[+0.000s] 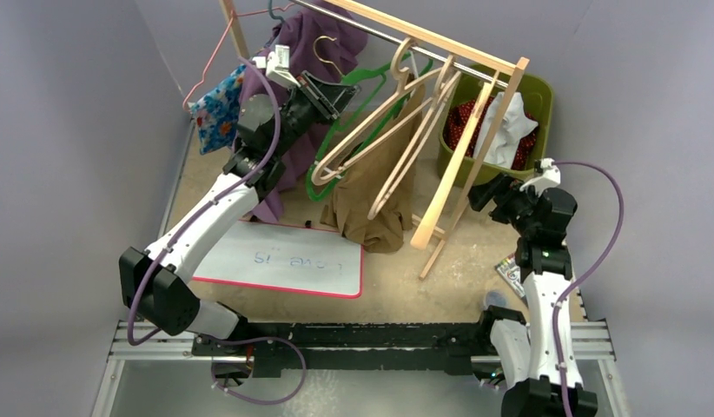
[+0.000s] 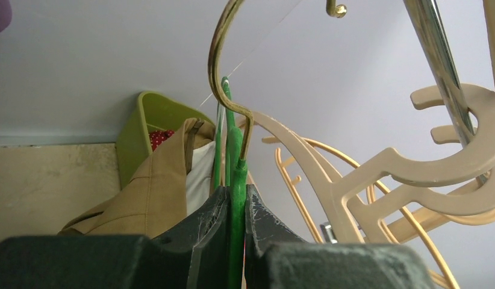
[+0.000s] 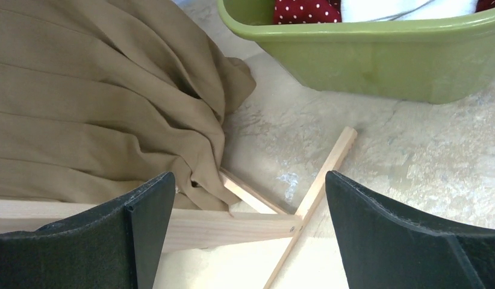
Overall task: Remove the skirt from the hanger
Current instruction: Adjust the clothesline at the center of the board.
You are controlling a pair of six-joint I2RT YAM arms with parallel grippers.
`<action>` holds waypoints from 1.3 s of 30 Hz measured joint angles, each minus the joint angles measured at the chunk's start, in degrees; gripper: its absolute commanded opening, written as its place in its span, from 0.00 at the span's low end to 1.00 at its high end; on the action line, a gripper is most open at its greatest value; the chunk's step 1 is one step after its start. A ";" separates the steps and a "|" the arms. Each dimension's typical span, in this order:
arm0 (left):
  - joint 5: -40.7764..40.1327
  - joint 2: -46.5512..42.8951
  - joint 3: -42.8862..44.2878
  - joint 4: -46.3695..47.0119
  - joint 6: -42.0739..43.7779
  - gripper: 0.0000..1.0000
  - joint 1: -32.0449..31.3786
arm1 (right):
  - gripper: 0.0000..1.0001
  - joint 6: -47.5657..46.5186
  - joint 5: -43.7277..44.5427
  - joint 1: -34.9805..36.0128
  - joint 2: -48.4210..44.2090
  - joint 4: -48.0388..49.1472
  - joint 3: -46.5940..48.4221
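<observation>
Student: Dark fingers of the left gripper are filling the foreground of the left wrist view; what are they doing?

Tutor: They are pressing together on the thin green plastic hanger, pinching its neck just under the hook.

Student: And which way is the long tan fabric skirt lying from there?

Tutor: It is hanging below that grip and slightly to its right, its long axis running downward from the hanger to the table, where the hem is bunching. The right gripper is standing spread wide and holding nothing, low beside that hem, which is lying to its left. Judged from this, the right arm is the nearer one for drawing the cloth down.

Student: Is any writing showing?

Tutor: Blue marks are showing on the pink-edged whiteboard, but they are too faint to read.
</observation>
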 measured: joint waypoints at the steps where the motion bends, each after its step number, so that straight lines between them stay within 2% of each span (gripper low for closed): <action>1: 0.00 0.00 -0.35 0.57 0.31 0.00 0.00 | 0.95 -0.20 0.52 0.04 -0.57 -2.05 1.09; 10: -1.86 -1.27 -1.75 -0.13 2.93 0.00 0.00 | 0.95 0.00 0.79 0.15 -7.43 -14.16 11.17; 15: -3.13 -1.95 -1.77 -0.66 3.78 0.00 0.00 | 0.96 0.04 -6.19 0.15 -10.73 -18.97 12.33; 19: -4.46 -2.29 -2.64 -0.55 4.50 0.00 0.00 | 0.95 -0.66 -15.50 0.44 -8.55 -20.44 12.02; 26: -4.81 -2.32 -3.28 -0.52 5.22 0.00 0.00 | 0.95 -3.56 -19.78 0.59 -2.23 -24.02 10.19; 32: -4.42 -2.47 -4.35 -0.04 6.23 0.00 0.00 | 0.95 -2.75 -22.60 0.59 -2.80 -21.49 5.27; 39: -8.28 -2.60 -7.10 0.83 5.81 0.00 0.00 | 0.95 4.44 -22.16 0.66 0.94 -9.33 -0.48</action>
